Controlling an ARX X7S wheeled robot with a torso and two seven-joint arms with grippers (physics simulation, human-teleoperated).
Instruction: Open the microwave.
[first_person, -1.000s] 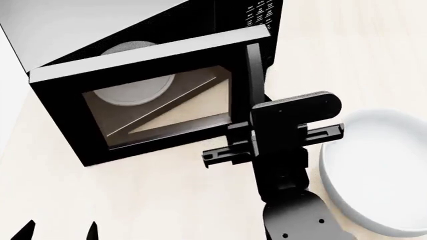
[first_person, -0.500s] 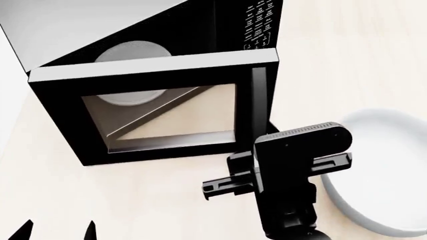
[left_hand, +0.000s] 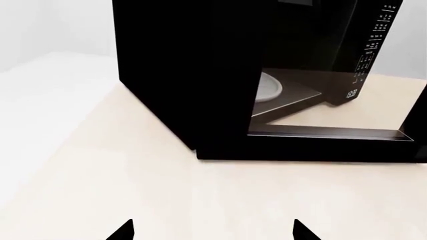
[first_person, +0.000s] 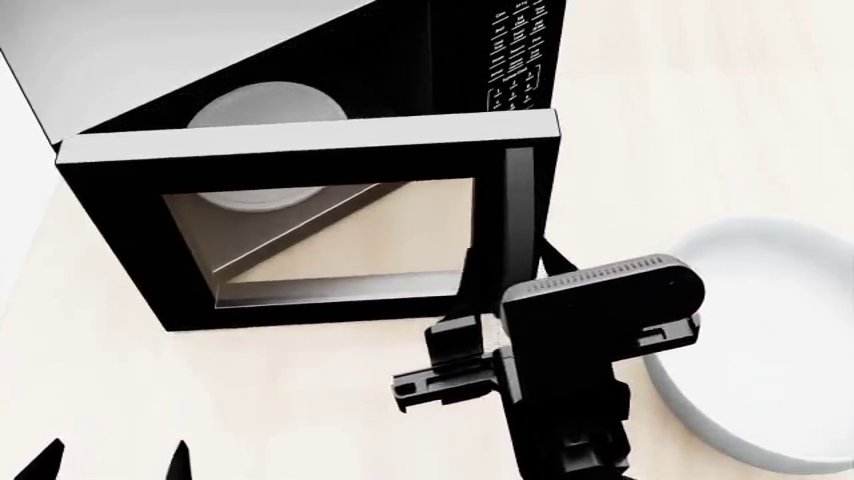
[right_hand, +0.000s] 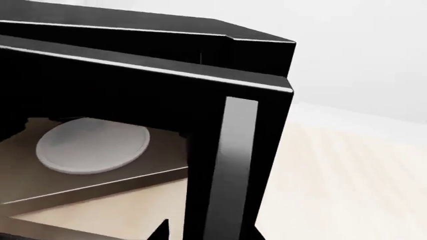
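The black microwave with a grey top stands on the pale table, its glass-window door swung partly open. The round white turntable plate shows inside, and also through the gap in the right wrist view. The keypad is at the right of the front. My right gripper is opening around the door's vertical grey handle, a finger on either side of the door's free edge. My left gripper hangs open over bare table, short of the microwave's black side, holding nothing.
A large white bowl sits on the table right of my right arm, close to the wrist. The table is pale wood. The open door juts out toward me.
The door has swung further open, its free edge coming toward me. My right gripper has drawn back with the handle. The left gripper has not moved.
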